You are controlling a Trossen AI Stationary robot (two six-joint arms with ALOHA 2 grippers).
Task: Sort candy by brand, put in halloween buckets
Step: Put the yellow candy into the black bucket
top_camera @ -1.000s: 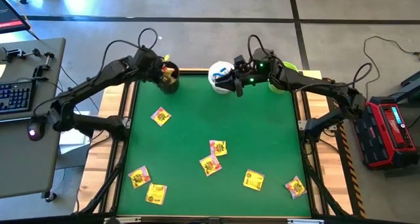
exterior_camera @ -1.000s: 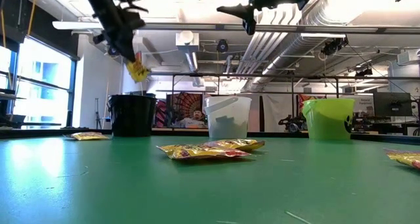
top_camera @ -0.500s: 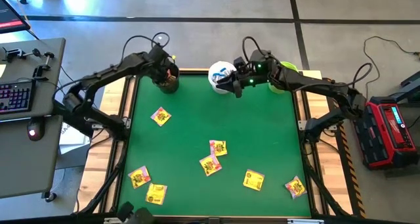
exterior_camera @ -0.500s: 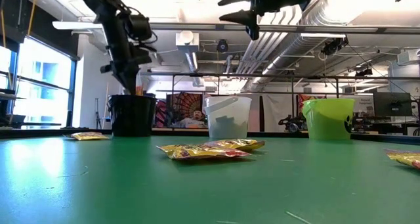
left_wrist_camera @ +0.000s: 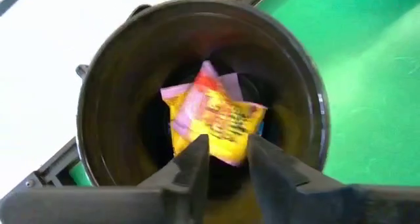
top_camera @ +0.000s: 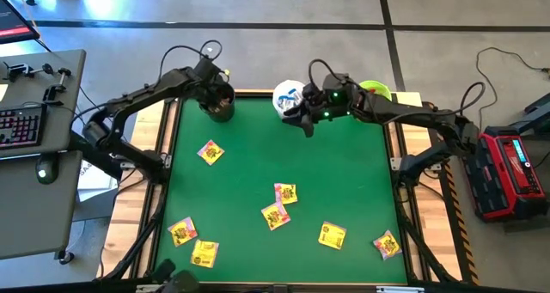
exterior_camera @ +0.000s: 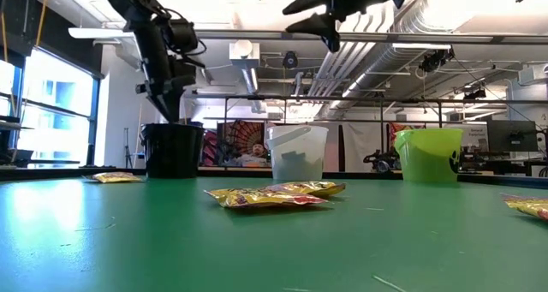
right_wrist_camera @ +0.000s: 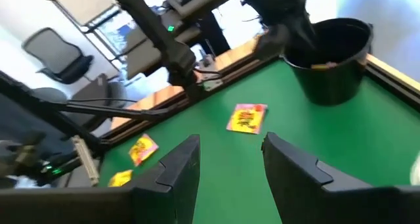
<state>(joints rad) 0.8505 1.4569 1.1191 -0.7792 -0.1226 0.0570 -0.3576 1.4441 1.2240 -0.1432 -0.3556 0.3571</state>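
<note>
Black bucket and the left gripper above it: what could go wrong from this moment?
1. The left gripper hangs over the black bucket with a yellow packet just past its fingertips; the packet might snag on them instead of dropping.
2. The fingers sit low at the rim, so pulling away sideways could tip the bucket.

3 buckets at the far edge, 1 black (top_camera: 220, 104), 1 white (top_camera: 288, 98), 1 lime green (top_camera: 375, 90), w/ 7 yellow candy packets (top_camera: 275, 215) loose on the green table (top_camera: 344, 173) & 1 more yellow packet (left_wrist_camera: 213, 119) in the black one.
</note>
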